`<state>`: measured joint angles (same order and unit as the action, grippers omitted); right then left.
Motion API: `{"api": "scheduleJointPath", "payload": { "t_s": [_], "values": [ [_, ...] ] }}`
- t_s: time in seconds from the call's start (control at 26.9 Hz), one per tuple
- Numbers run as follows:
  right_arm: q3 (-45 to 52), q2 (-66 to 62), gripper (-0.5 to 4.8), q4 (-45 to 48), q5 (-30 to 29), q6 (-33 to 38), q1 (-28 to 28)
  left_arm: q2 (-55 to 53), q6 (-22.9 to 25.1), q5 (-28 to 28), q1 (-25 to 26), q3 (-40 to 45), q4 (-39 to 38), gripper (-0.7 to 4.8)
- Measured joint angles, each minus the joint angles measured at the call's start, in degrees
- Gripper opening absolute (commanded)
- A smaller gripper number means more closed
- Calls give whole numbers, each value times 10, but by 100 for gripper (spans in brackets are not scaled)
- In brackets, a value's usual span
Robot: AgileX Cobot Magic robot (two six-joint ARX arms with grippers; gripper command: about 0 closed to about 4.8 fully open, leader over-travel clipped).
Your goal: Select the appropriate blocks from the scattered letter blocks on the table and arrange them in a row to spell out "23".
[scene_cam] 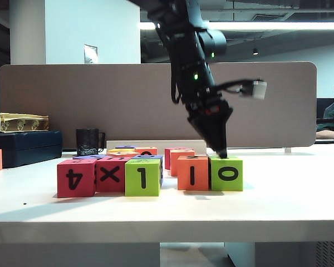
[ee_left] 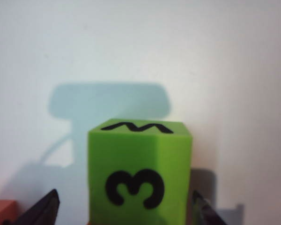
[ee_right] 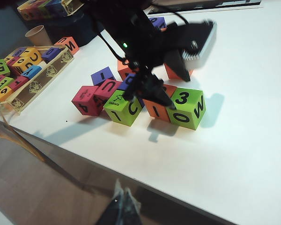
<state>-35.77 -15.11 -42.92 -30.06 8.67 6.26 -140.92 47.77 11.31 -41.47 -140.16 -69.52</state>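
Left gripper [scene_cam: 221,151]: it hangs tip-down over the lime-green cube [scene_cam: 226,173] at the right end of the front row, near the front edge of the table [scene_cam: 278,206]. In the left wrist view the two dark fingertips [ee_left: 40,213] stand one on each side of that cube with a gap of white table showing on the left side only; the jaws are parted wider than the cube and grip nothing. In the exterior view one finger seems to end at the cube's top back edge; contact cannot be told.

Front row, left to right, exterior view: red cube [scene_cam: 76,178] marked "4", red cube [scene_cam: 111,174] marked "X", lime-green cube marked "1" [scene_cam: 142,177], orange cube [scene_cam: 192,173] with a single vertical stroke, then the lime-green cube showing "0". The orange cube and the "0" cube stand side by side, just about touching. The "0" cube carries "3" on its top face and "W" on its right side in the right wrist view.

Cubes are matt foam, square-edged, with black characters on the faces. More cubes in purple, orange and yellow [scene_cam: 139,151] lie just behind the row.

Table: flat, smooth white, thick front edge. A black mug [scene_cam: 88,141] stands at the back left.

Right gripper [ee_right: 124,206]: low beyond the table's front edge; only a blurred dark tip shows, and it is shut on nothing.
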Motion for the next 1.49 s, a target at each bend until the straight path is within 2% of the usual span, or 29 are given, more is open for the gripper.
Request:
{"api": "scheduleJointPath", "payload": {
  "t_s": [0.11, 0.22, 0.33, 0.56, 0.6, 0.71, 0.89, 1.3, 1.49],
  "values": [
    [0, 0, -1, 0, 0, 0, 0, 18, -1, -4, -1, 0, 0, 355],
    [0, 0, -1, 0, 0, 0, 0, 40, -21, -30, -1, 0, -2, 352],
    [0, 0, -1, 0, 0, 0, 0, 61, -58, -57, 3, 0, -19, 336],
    [0, 0, -1, 0, 1, 0, 0, 72, -124, -59, 28, 5, -124, 326],
    [0, 0, -1, 0, 1, 0, 0, 69, -151, -61, 36, 11, -128, 326],
    [0, 0, -1, 0, 3, 0, 0, 68, -186, -62, 49, 10, -127, 326],
    [0, -18, -1, 2, 14, -12, 0, 69, -280, -72, 75, 11, -127, 326],
    [0, -77, -1, 26, 9, -12, 0, 98, -366, -71, 102, 57, -127, 322],
    [0, -104, -1, 67, 7, -12, 0, 134, -417, -21, 98, 57, -127, 217]
  ]
}}
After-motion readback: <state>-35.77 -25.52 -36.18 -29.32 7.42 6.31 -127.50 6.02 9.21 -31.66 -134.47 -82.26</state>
